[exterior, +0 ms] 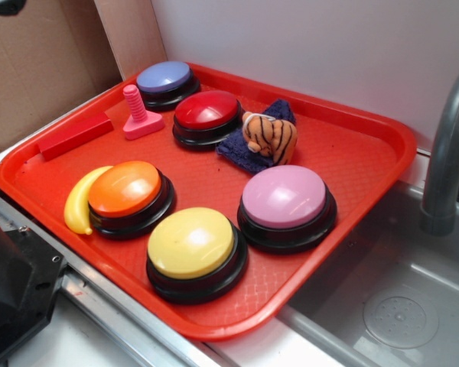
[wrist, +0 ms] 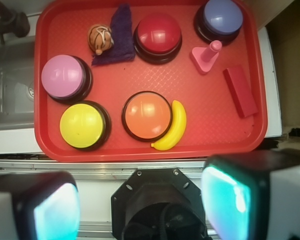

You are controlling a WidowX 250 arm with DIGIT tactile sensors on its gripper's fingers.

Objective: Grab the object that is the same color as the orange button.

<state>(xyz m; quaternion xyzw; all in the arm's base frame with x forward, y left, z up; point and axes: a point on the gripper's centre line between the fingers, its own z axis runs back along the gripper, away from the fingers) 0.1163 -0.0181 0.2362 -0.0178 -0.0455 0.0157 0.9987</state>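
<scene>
The object, a small orange plush with black tiger stripes, lies on a dark blue cloth at the back of the red tray, just right of the red button. The orange button sits at the tray's front left with a yellow banana against it. My gripper is open and holds nothing. It hovers high above the robot's base, outside the tray's near edge and far from the plush. The exterior view shows only a bit of the gripper, at its top left corner.
On the red tray also stand red, blue-violet, pink and yellow buttons, a pink screw toy and a red block. A grey sink with a faucet lies to the right.
</scene>
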